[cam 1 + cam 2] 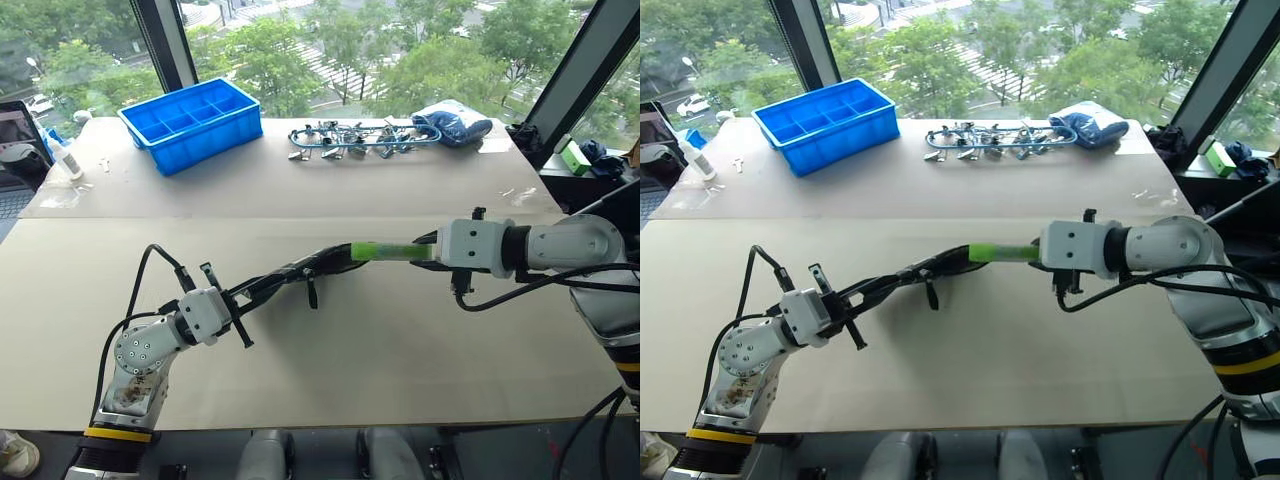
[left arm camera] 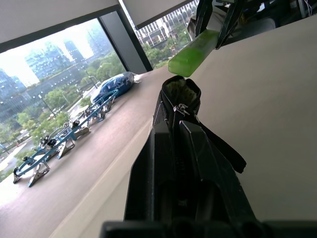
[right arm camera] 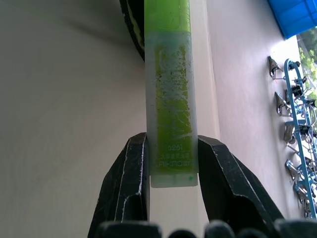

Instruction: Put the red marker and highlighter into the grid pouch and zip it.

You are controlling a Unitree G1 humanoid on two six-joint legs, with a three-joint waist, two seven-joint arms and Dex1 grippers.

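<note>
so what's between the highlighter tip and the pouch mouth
Nothing: in the left wrist view the highlighter tip hangs just short of the open pouch mouth, with bare table behind.

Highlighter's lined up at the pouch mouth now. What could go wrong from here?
1. The right end effector pinches only the tail of the highlighter, so a nudge against the pouch rim could pivot it loose.
2. The pouch hangs in the air from the left end effector; pushing may swing it aside.
3. The opening looks narrow; the tip could catch its edge.
</note>
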